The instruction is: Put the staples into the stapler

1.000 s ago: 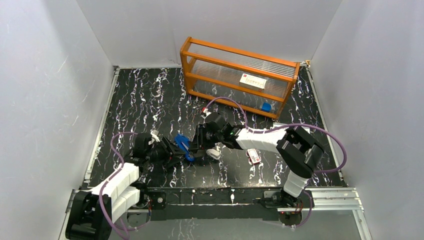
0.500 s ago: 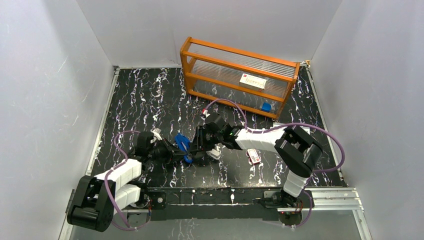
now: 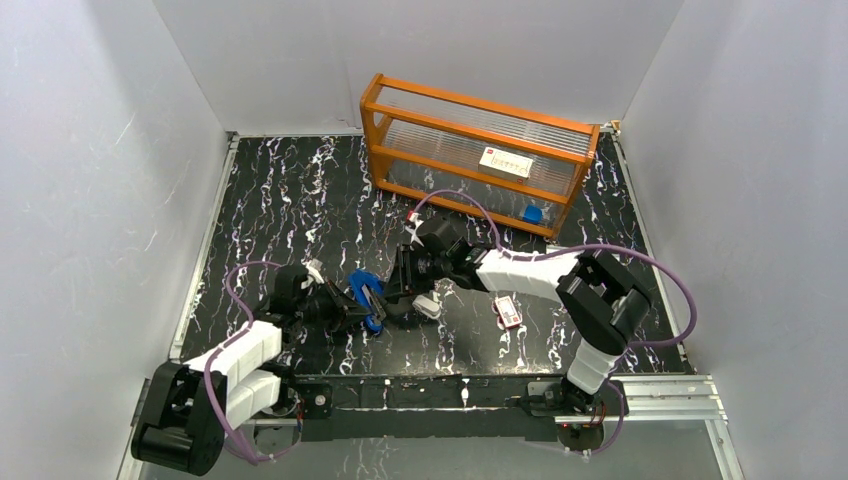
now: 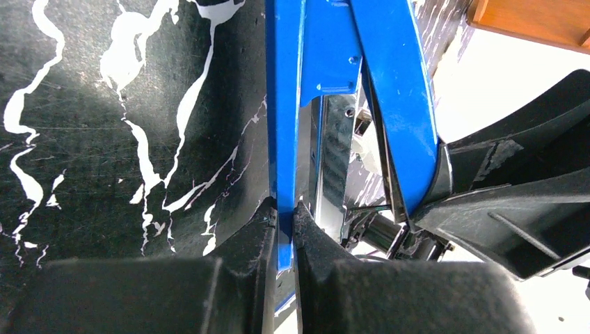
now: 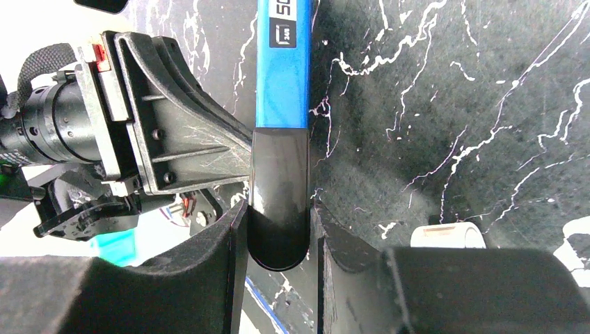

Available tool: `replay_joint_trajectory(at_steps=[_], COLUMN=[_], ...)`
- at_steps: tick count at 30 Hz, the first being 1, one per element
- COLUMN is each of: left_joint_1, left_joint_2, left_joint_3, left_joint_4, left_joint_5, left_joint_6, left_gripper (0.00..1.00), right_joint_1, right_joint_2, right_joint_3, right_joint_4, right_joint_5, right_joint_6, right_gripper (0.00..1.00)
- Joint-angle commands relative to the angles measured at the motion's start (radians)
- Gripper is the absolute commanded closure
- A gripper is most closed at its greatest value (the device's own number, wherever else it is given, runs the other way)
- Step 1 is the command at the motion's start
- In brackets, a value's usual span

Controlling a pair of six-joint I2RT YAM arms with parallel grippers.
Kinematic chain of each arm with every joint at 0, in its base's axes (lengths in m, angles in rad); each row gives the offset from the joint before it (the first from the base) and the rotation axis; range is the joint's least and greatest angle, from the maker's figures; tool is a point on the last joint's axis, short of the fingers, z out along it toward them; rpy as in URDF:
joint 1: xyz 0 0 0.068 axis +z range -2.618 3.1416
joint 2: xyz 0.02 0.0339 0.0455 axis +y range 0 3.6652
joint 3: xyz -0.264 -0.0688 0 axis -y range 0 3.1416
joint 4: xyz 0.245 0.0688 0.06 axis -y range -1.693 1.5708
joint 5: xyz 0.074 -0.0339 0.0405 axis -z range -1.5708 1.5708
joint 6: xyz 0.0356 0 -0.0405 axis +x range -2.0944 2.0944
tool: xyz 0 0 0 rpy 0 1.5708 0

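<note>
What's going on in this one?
Both arms hold the blue stapler between them near the middle of the table. The left gripper pinches a thin blue edge of it, and the right gripper clamps its black front end. The stapler is hinged open, with its metal channel showing. A small red-and-white box lies untouched beside the right arm.

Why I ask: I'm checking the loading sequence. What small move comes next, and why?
Probably the right end effector should swing the black front end of the stapler away from its blue lower plate, opening it wider. The left end effector pinches that plate, the right grips that front end, and the metal channel shows through a narrow gap.
</note>
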Motion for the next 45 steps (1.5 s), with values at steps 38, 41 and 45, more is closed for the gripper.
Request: replay_joint_trajectory(at_steps=[38, 41, 45], left_joint_1=[-0.325, -0.345, -0.362], left_joint_2=[-0.231, -0.257, -0.279], left_joint_3=[0.006, -0.005, -0.003], left_joint_4=[-0.038, -0.024, -0.016], left_joint_5=[-0.144, -0.147, -0.141], left_joint_6=[0.239, 0.254, 0.261], left_gripper=[1.0, 1.0, 1.0], right_joint_1=[-0.222, -0.248, -0.253], right_joint_2=[0.026, 0.004, 0.001], right_joint_3=[0.616, 0.629, 0.661], right_joint_4=[-0.704, -0.71, -0.738], right_joint_5=[-0.075, -0.106, -0.109], right_joint_6=[-0.748, -0.766, -0.785], right_gripper=[0.72, 0.72, 0.71])
